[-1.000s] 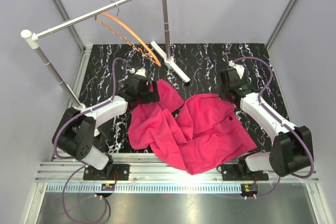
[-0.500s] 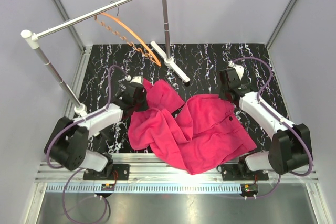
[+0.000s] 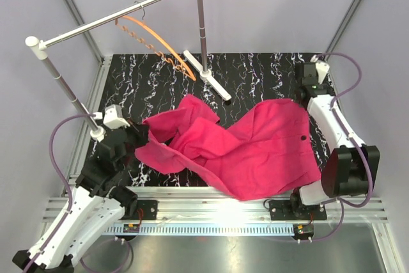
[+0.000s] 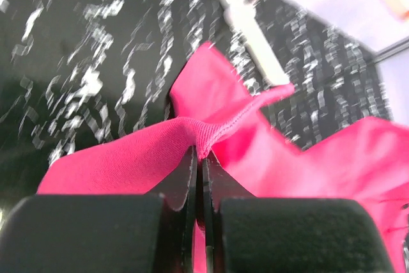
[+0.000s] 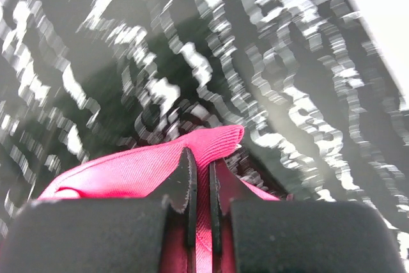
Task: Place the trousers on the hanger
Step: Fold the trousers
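Observation:
The magenta trousers (image 3: 255, 148) lie stretched across the black marbled table, with a dark button (image 3: 301, 137) near their right side. At the cloth's left edge my left gripper (image 3: 142, 133) is shut on a fold; the left wrist view shows the jaws (image 4: 199, 155) pinching a ridge of the trousers (image 4: 121, 164). My right gripper (image 3: 305, 98) is shut on the far right corner, and the right wrist view has its tips (image 5: 200, 158) clamped on a hem of the trousers (image 5: 128, 171). The orange hanger (image 3: 160, 43) hangs from the rail at the back left, apart from both grippers.
A silver rail (image 3: 121, 12) with white end caps spans two posts. Its left post (image 3: 70, 94) stands close to my left arm, and its white foot (image 3: 208, 75) sits just behind the cloth. Grey walls enclose the table (image 3: 255, 71).
The left gripper shut on the trousers' left edge and drew back left and nearer. The right arm swung to the far right corner. The bunched cloth is now spread wider between them.

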You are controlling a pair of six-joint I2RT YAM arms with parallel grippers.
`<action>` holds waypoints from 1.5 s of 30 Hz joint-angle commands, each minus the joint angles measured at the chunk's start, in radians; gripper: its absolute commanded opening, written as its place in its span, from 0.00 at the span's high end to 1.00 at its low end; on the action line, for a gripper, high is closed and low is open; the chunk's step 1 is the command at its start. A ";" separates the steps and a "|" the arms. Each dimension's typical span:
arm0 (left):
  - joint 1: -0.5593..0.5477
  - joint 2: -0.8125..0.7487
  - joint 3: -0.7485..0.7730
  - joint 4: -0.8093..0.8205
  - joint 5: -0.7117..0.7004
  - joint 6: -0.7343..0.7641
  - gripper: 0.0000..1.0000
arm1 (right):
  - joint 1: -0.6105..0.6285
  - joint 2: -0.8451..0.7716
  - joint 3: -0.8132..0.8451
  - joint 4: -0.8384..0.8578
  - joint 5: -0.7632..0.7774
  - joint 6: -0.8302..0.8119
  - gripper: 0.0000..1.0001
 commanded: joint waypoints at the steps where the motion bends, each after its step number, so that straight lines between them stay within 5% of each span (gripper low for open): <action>1: -0.012 -0.042 -0.059 -0.112 -0.058 -0.066 1.00 | -0.061 0.027 0.094 -0.029 0.132 -0.030 1.00; 12: -0.012 -0.157 -0.122 -0.244 -0.199 -0.172 0.95 | -0.198 0.090 0.036 -0.019 0.205 -0.056 1.00; 13: -0.014 -0.171 -0.121 -0.237 -0.213 -0.166 0.71 | -0.201 0.089 0.024 -0.014 0.204 -0.059 1.00; 15: -0.014 -0.170 -0.096 -0.198 -0.254 -0.145 0.41 | -0.206 0.090 0.017 -0.010 0.201 -0.065 1.00; 16: -0.014 -0.136 -0.082 -0.183 -0.283 -0.116 0.05 | -0.206 0.090 0.016 -0.008 0.195 -0.068 1.00; 17: -0.014 -0.107 -0.067 -0.148 -0.291 -0.097 0.01 | -0.207 0.090 0.017 -0.008 0.193 -0.071 1.00; 29: -0.142 0.500 0.192 0.383 -0.242 0.297 0.01 | -0.206 0.077 -0.018 0.023 0.118 -0.102 1.00; 37: -0.196 0.919 0.387 0.501 -0.127 0.400 0.01 | -0.206 0.093 -0.024 0.029 0.071 -0.107 1.00; 45: -0.184 1.165 0.494 0.566 -0.070 0.423 0.01 | -0.206 0.087 -0.038 0.044 0.018 -0.114 1.00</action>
